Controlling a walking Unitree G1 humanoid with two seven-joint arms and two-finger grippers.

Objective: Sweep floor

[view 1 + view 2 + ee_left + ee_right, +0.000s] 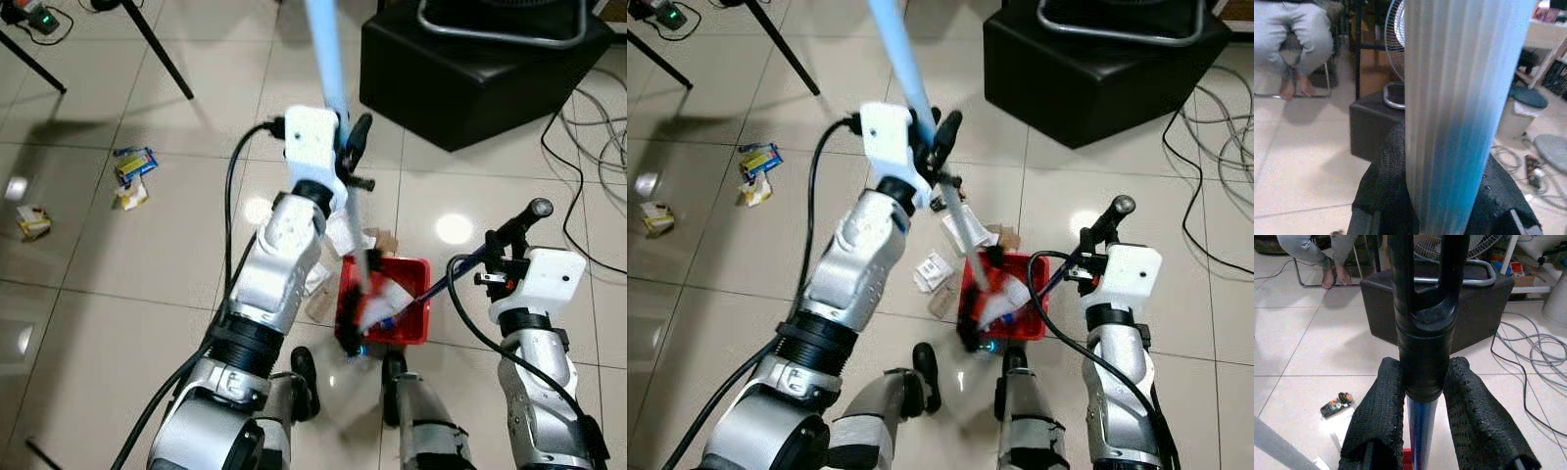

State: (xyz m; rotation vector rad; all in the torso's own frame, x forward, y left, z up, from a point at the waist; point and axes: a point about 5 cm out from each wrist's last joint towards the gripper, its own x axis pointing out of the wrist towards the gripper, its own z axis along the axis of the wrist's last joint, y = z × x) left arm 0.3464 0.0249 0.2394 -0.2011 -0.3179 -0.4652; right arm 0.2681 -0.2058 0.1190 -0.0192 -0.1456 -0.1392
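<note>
Broom in left gripper, dustpan in right, sweeping partly done.

Eye views: left gripper (348,147) is clamped on the long pale-blue broom handle (323,49), whose head reaches below the gripper into the red plastic dustpan (411,279). Right gripper (509,240) is closed around the dark-blue dustpan handle (446,284), pan just left of it. Some paper scraps (936,269) lie beside the pan; a blue-yellow wrapper (134,164) and a small crumpled packet (32,222) sit well left of the left gripper, likely left to sweep.
Left wrist view: fingers (1386,186) hug the handle.
Right wrist view: fingers (1376,416) squeeze the black-capped handle.
</note>
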